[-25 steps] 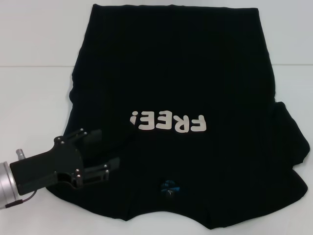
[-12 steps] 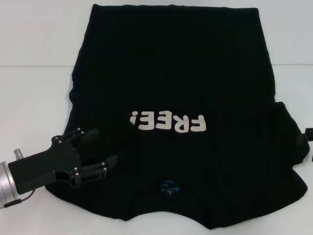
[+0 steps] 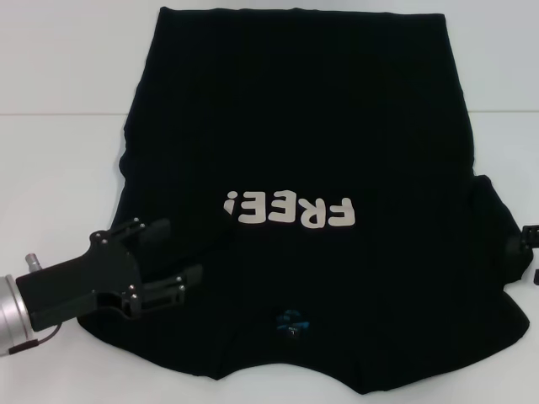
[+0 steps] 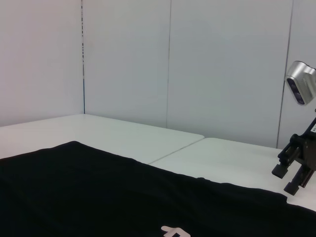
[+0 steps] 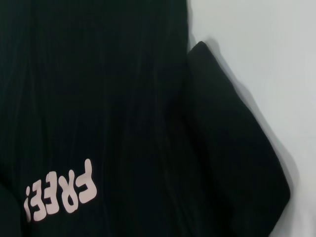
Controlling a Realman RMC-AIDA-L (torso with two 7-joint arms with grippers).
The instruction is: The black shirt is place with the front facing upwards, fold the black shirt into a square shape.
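The black shirt lies flat on the white table, collar toward me, with white letters "FREE!" and a small blue mark by the collar. My left gripper is open, low over the shirt's left shoulder edge. My right gripper barely enters at the right edge beside the right sleeve. The left wrist view shows the right gripper with its fingers apart just above the shirt. The right wrist view looks down on the shirt, its letters and the sleeve.
White table surface surrounds the shirt, with a seam between two tabletops at the left and right. Plain wall panels stand behind the table.
The left gripper has stayed nearly in place over the shirt. The right gripper has come into view at the right edge, next to the sleeve.
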